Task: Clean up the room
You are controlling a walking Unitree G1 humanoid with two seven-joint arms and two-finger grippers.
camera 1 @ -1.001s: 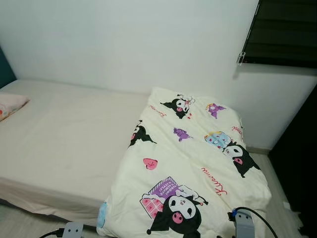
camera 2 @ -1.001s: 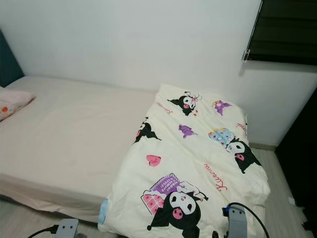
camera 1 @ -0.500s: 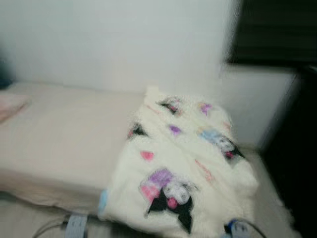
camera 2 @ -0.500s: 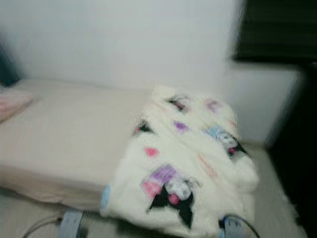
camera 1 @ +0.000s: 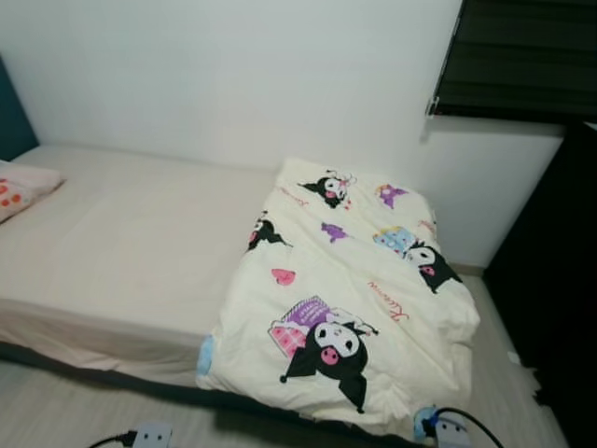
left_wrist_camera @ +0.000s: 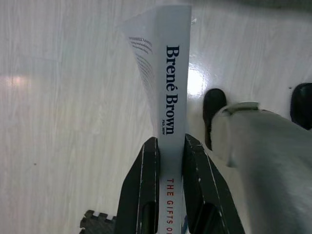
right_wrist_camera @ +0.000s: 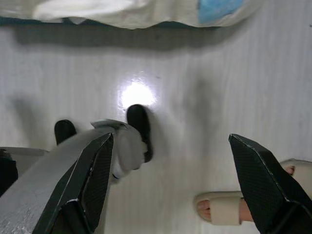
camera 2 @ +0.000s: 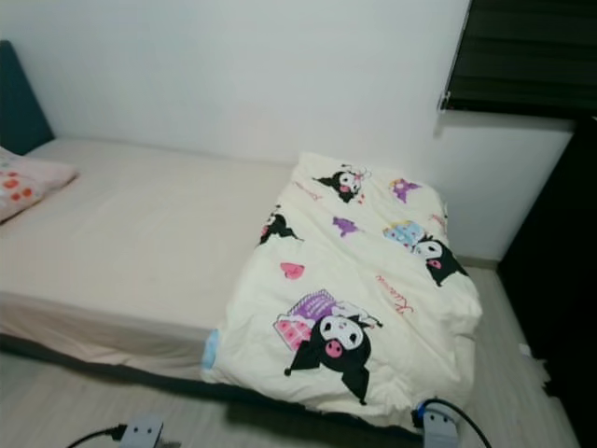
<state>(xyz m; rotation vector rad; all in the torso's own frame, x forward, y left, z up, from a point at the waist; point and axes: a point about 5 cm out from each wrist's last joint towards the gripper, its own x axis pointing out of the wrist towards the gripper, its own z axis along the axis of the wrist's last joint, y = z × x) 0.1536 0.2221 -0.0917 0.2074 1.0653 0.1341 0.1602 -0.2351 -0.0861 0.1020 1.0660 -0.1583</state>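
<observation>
From the head, a bed fills 9 o'clock; its cartoon quilt overhangs the near edge at 5 o'clock, bare floor below.

Left wrist: left gripper clenches a white book upright over open floor.

Right wrist: right gripper released, fingers spread; a person's sandalled foot nearby.

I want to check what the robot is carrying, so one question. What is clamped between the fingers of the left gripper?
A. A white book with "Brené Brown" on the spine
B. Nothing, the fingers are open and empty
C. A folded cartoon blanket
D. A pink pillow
A. In the left wrist view, the left gripper has its two black fingers closed on the white book, whose spine reads "Brené Brown".
</observation>
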